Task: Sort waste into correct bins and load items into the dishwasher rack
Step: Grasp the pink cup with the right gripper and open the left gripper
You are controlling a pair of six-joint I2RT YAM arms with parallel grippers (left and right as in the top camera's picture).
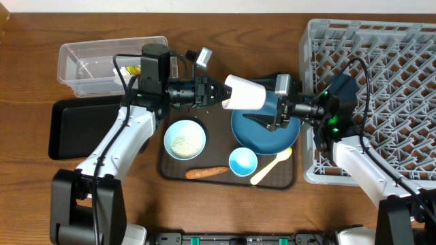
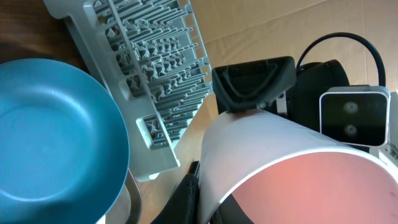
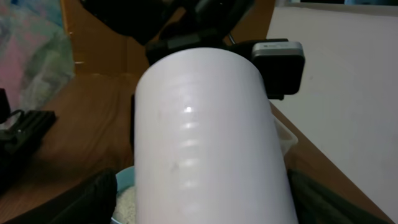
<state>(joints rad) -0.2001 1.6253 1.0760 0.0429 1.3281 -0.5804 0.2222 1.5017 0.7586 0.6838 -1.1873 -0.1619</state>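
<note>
The pink-and-white cup [image 1: 245, 93] hangs on its side above the table, between both arms. My left gripper [image 1: 221, 94] is shut on its rim, one finger [image 2: 186, 199] outside the white wall [image 2: 280, 162], the other inside. My right gripper [image 1: 267, 102] stands open around the cup's base end; its fingers [image 3: 81, 199] flank the cup [image 3: 205, 143] with a small gap. The dark-blue plate [image 1: 272, 136] lies below on the brown tray, with a bowl of rice [image 1: 184, 139], a small empty blue bowl [image 1: 242, 161], the carrot [image 1: 206, 172] and the cream spoon [image 1: 270, 167].
The grey dishwasher rack [image 1: 381, 47] fills the right side, behind my right arm. The clear tub [image 1: 88, 64] with a yellow scrap [image 1: 133, 69] sits at the back left. The black tray [image 1: 75, 126] lies in front of it. The brown serving tray [image 1: 286, 178] holds the dishes.
</note>
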